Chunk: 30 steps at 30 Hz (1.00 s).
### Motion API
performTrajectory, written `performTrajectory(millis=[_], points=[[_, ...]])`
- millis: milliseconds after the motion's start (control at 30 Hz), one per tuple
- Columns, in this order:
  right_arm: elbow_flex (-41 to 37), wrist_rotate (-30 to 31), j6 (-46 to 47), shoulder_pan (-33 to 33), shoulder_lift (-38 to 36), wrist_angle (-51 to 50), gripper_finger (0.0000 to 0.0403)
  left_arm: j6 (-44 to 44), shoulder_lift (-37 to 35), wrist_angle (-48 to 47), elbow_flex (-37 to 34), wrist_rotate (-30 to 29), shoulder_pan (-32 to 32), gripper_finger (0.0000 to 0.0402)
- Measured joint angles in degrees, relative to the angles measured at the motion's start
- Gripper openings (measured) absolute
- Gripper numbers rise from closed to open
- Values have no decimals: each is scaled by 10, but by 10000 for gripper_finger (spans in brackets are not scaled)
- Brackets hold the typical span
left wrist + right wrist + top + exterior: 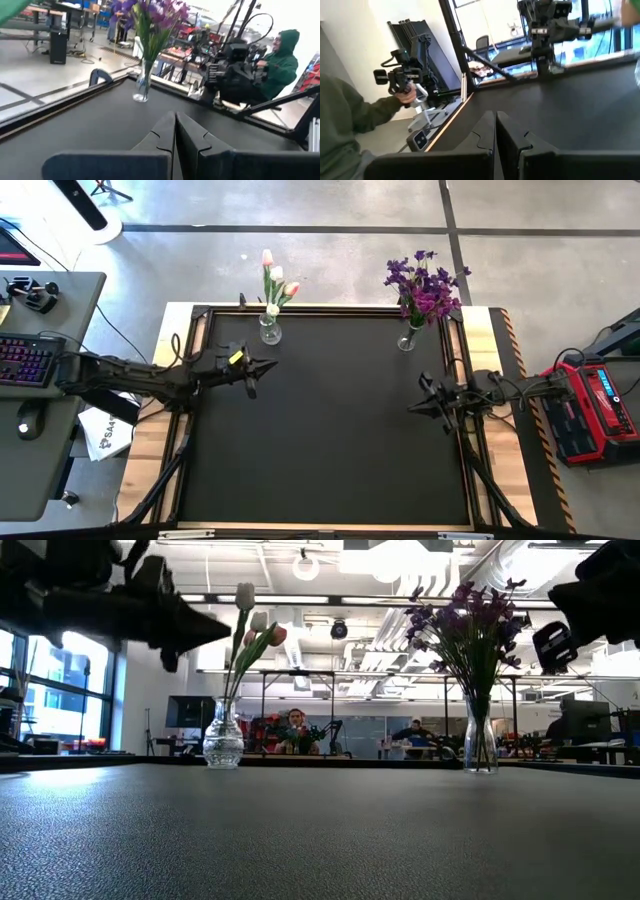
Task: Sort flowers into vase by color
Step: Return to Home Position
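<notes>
White and pink tulip buds [275,280] stand with their stems in a small round glass vase [270,332] at the table's far edge, left of centre; they also show in the low view [250,625]. Bushy purple blooms [425,285] stand in a slim glass vase [407,340] at the far edge, right of centre, and show in the left wrist view [150,15]. My left gripper [275,367] is shut and empty, level above the mat, near the tulip vase. My right gripper [412,408] is shut and empty at the table's right side.
A black mat [330,430] covers the table inside a dark frame. A red case [590,410] and a desk with a keyboard [25,360] stand beside the table. A person in green [280,55] holds a controller beyond the right edge.
</notes>
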Motion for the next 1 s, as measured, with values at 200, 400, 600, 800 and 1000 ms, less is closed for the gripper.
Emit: performTrajectory(millis=[200, 400, 600, 800, 1000], points=[[0, 10, 39, -1, 1, -8, 0, 25, -51, 51, -60, 15, -2, 0], [0, 10, 56, -2, 1, -8, 0, 31, -138, 25, -84, 62, -2, 0], [0, 10, 47, -2, 2, -8, 0, 30, -235, -69, -83, 84, -3, 0], [0, 10, 24, -2, 2, -8, 0, 25, -360, -256, -83, 81, -11, 0], [0, 10, 23, -2, 2, -8, 0, 40, -474, -398, -84, 67, -34, 0]])
